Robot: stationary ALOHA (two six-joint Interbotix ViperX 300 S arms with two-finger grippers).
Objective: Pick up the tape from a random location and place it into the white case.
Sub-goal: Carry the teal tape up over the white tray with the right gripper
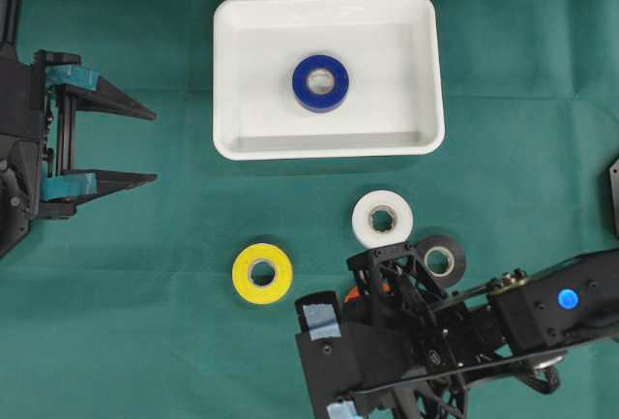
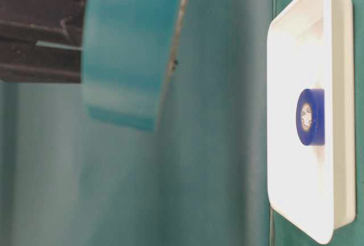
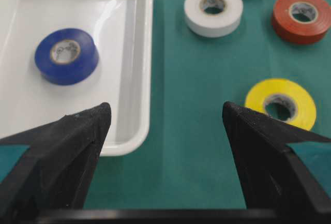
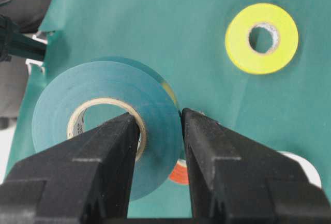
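Note:
My right gripper [image 4: 159, 116] is shut on a teal tape roll [image 4: 57, 110], one finger through its core and the other on its outer face. The roll is held clear of the cloth, over a red roll [image 4: 179, 174]. In the table-level view the teal tape [image 2: 131, 47] fills the upper left. The white case [image 1: 329, 148] lies at the top middle with a blue tape roll [image 1: 320, 82] lying flat inside. My left gripper [image 1: 155, 146] stands open and empty at the left, just short of the case's corner [image 3: 142, 79].
On the green cloth lie a white roll [image 1: 382, 218], a black roll [image 1: 440, 260] and a yellow roll [image 1: 262, 273]. The red roll [image 3: 301, 16] shows in the left wrist view. The right arm [image 1: 542, 313] covers the lower right.

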